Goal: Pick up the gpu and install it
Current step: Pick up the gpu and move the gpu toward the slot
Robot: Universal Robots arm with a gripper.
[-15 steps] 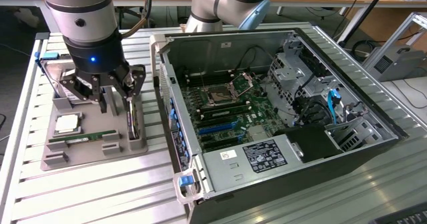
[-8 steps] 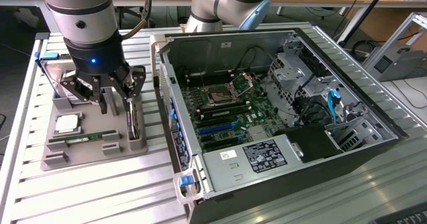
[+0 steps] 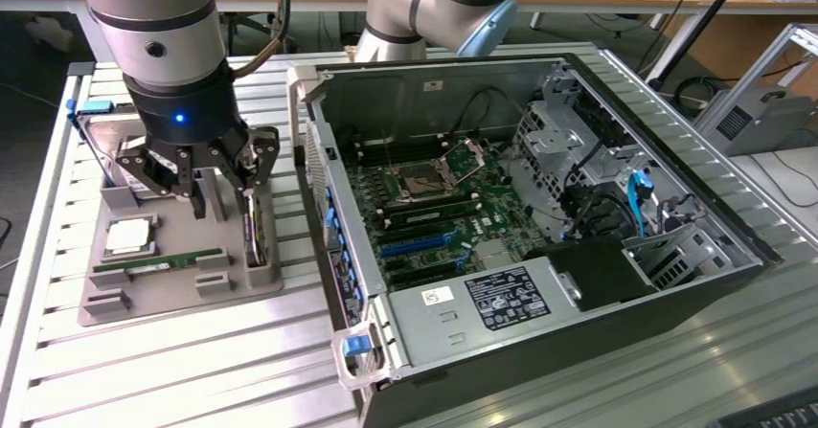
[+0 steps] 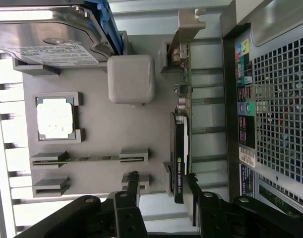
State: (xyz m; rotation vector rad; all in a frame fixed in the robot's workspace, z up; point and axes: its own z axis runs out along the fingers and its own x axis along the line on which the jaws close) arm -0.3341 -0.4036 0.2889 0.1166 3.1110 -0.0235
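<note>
The gpu stands on edge in a slot of the grey fixture tray, its black cooler facing the tray's middle, its green board behind and its silver bracket at the far end. In the exterior view the gpu is at the tray's edge nearest the computer case. My gripper is open just above the tray, with the card's near end between its fingers and close to one of them. From the exterior view the gripper hangs low over the tray.
The tray also holds a hard drive, a CPU, a narrow RAM stick and a grey block. The open computer case lies right beside the tray, motherboard with blue slots exposed. All sits on a slatted metal table.
</note>
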